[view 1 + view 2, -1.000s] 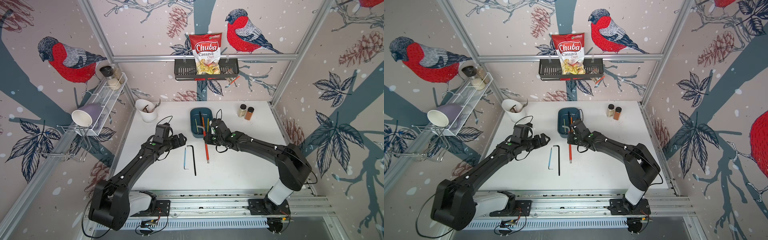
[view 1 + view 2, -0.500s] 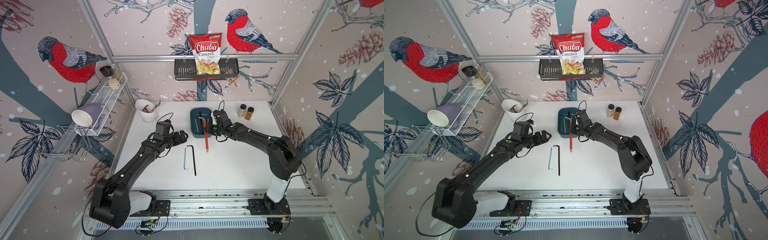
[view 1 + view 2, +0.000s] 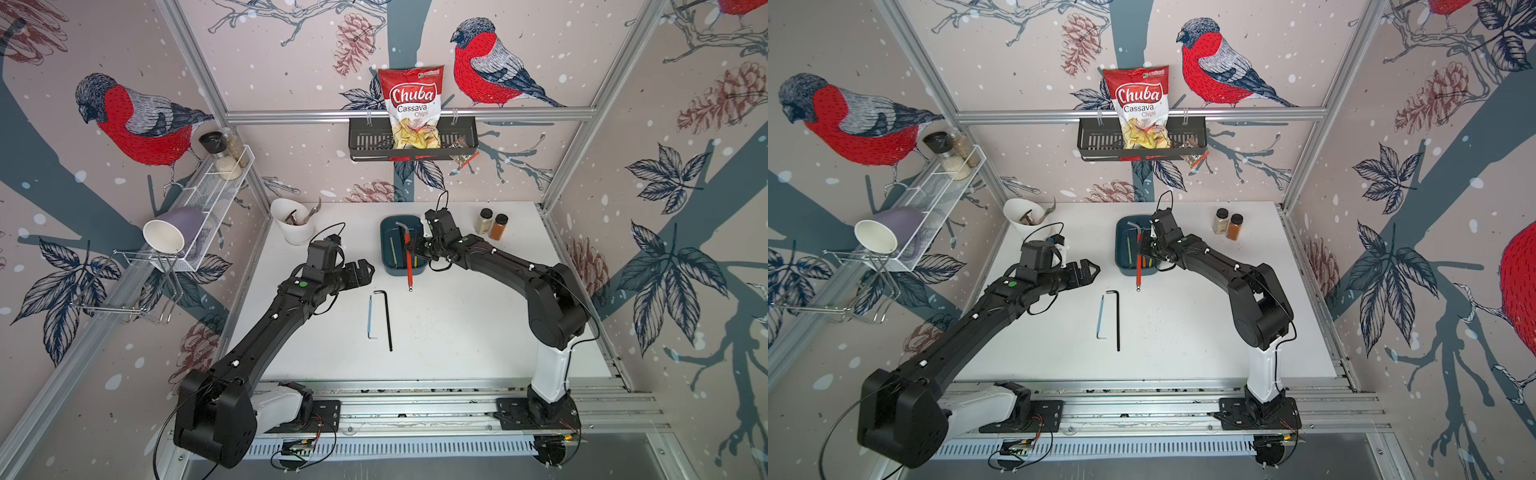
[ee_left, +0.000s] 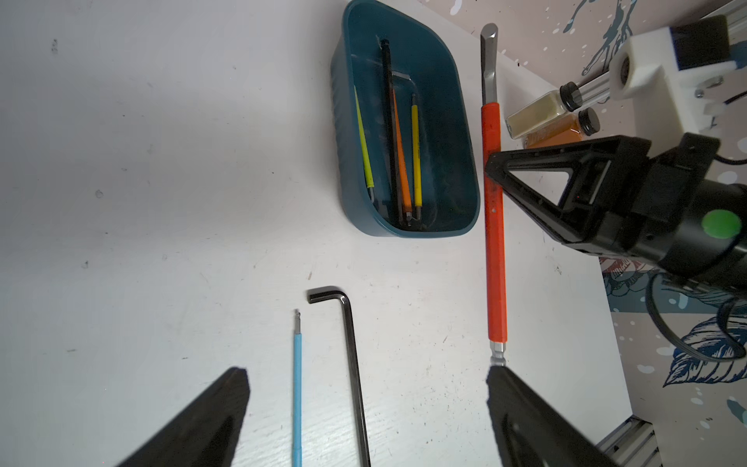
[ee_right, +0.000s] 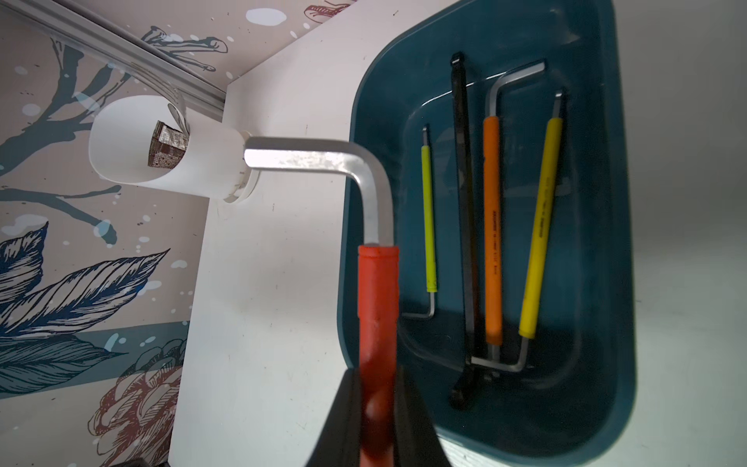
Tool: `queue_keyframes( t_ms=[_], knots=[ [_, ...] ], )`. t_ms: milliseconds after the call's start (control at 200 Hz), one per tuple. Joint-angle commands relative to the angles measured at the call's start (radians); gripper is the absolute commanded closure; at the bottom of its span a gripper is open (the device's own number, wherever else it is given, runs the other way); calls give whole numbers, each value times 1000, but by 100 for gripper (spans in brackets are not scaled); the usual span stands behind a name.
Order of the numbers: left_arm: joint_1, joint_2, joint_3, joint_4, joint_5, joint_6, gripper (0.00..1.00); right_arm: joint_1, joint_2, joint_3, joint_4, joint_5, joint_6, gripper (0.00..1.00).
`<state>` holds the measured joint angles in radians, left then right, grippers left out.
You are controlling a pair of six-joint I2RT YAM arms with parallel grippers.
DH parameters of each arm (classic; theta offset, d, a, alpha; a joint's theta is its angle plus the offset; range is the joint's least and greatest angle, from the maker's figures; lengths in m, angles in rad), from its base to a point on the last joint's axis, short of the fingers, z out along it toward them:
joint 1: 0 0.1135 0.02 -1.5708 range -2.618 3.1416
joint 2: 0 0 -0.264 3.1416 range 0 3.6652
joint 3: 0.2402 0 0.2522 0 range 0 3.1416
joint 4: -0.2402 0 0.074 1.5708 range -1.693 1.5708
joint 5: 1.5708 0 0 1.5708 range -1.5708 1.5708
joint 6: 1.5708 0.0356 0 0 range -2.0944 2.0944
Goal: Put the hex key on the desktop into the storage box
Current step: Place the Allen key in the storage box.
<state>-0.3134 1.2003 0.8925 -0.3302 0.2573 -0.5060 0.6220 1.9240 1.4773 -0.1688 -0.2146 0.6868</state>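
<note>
Now, the right gripper [image 3: 414, 250] pinches the red-sleeved hex key [image 3: 409, 259] over the storage box [image 3: 384, 249].
Its long axis runs near to far, bent end far with the short arm pointing left, near tip past the box's near rim above the desktop [image 3: 457, 324]. The left gripper [image 3: 368, 271] hangs spread beside the blue hex key [image 3: 369, 318] and black hex key [image 3: 388, 320].

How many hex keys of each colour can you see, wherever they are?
Red key: 1, in the right pincer
Blue key: 1, on the desktop
Black key: 2, one on the desktop, one in the storage box
Orange key: 1, in the box
Yellow key: 1, in the box
Lime key: 1, in the box
Total: 7
</note>
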Motion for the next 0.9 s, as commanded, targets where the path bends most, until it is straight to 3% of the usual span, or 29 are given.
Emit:
queue_keyframes(
  t_ms=[0, 270, 580, 895],
  knots=[
    [-2, 8, 9, 32, -18, 24, 4, -15, -17, 17, 2, 12, -3, 100],
    [-2, 34, -24, 49, -2, -1, 4, -69, 41, 88, -18, 4, -20, 100],
    [-3, 42, -18, 34, 16, -22, 5, -87, 235, 314, -76, -25, -23, 100],
    [-2, 49, 14, 22, 14, -20, 5, -119, 357, 436, -95, -13, -22, 100]
  ],
)
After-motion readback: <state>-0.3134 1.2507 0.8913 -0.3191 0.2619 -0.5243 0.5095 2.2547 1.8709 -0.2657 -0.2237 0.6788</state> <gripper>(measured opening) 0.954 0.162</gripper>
